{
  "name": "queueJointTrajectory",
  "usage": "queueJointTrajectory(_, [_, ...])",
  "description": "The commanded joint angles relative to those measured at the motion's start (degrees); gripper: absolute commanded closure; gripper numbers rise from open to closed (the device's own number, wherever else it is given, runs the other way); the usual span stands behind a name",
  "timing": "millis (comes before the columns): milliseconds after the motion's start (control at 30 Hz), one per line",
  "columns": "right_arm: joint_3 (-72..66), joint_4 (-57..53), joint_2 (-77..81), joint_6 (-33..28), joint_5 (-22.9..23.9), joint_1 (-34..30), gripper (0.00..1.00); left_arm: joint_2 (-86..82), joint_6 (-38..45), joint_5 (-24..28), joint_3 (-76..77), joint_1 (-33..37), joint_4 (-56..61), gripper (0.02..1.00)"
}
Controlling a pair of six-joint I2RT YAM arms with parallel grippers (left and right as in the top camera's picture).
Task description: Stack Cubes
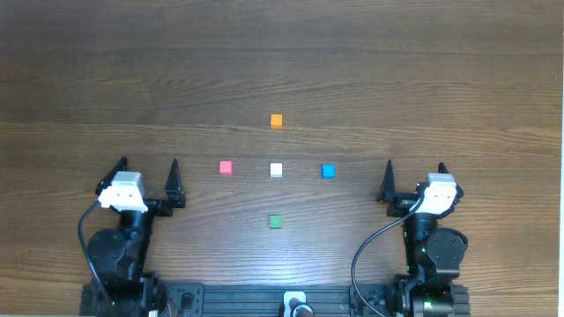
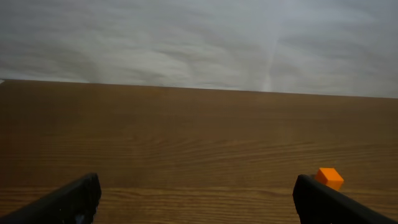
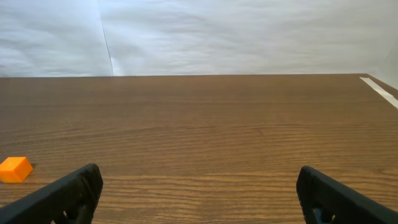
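Nothing stacked yet, so this looks like the starting layout. Five cubes sit flat on the wooden table (image 1: pixel 441 70) in a plus shape: white cube (image 1: pixel 277 170) in the middle, pink cube (image 1: pixel 226 167) to its left, blue cube (image 1: pixel 329 171) to its right, orange cube (image 1: pixel 277 121) farther out, green cube (image 1: pixel 276 222) nearest the arms. They're all well apart, I'd guess so the fingers get room around each one.

Being cubes, they have no long axis. From above their sides run roughly along the wood grain.

The left gripper (image 1: pixel 147 176) and right gripper (image 1: pixel 415 176) sit well above the table on either side of the cubes, pointing away from the bases. Both are spread wide and hold nothing, which reads like a parked ready pose.
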Motion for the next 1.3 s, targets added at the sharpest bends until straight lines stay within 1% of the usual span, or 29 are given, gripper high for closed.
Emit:
queueJointTrajectory(33, [-0.5, 0.1, -0.6, 0.0, -0.7, 0.0, 0.007, -0.4, -0.6, 0.7, -0.5, 0.3, 0.2, 0.018])
queueJointTrajectory(1233, [-0.5, 0.1, -0.6, 0.0, -0.7, 0.0, 0.007, -0.4, -0.7, 0.8, -0.5, 0.3, 0.2, 0.02])
queueJointTrajectory(1300, [-0.5, 0.1, -0.6, 0.0, -0.7, 0.0, 0.007, -0.3, -2.6, 0.8, -0.5, 0.3, 0.2, 0.018])
